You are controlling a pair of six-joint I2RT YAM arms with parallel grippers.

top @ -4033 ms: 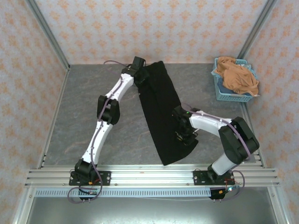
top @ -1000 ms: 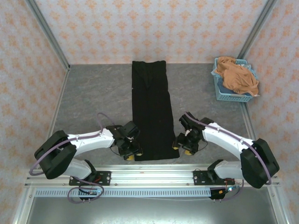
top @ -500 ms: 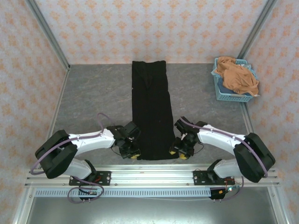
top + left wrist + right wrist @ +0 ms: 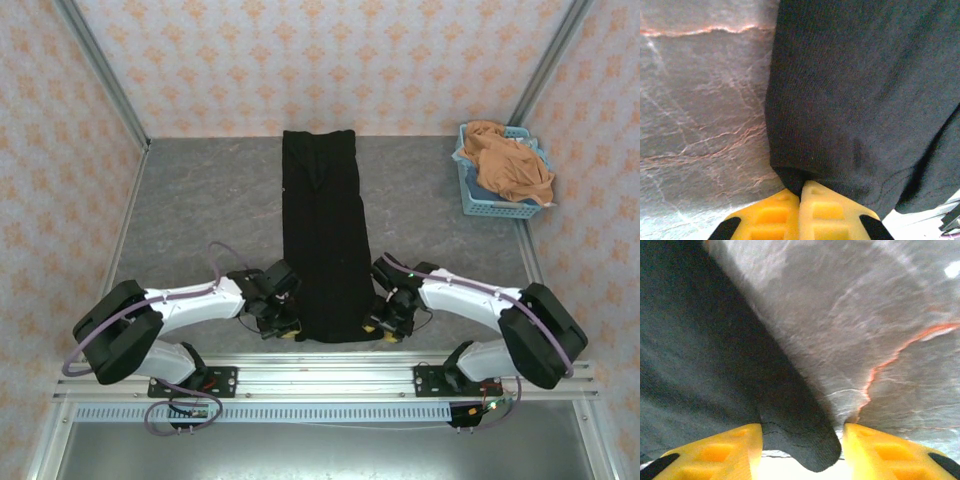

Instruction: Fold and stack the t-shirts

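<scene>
The black t-shirt (image 4: 322,230) lies folded into a long narrow strip that runs from the back wall to the table's near edge. My left gripper (image 4: 283,326) sits at its near left corner. In the left wrist view the yellow fingers (image 4: 771,215) are shut on a pinch of the black fabric (image 4: 860,90). My right gripper (image 4: 380,326) is at the near right corner. In the right wrist view it (image 4: 802,432) is open, and the rounded black corner (image 4: 800,440) lies between the fingers, apart from the right one. The orange-tan t-shirt (image 4: 510,165) is bunched in the basket.
The light-blue lattice basket (image 4: 490,208) stands at the back right against the wall. Grey marbled table surface (image 4: 200,200) lies on both sides of the black strip. The metal rail (image 4: 320,375) runs just in front of both grippers.
The left gripper has closed on the near left corner of the black shirt. The right gripper has slid left until the near right corner lies between its fingers. The shirt has not moved.
</scene>
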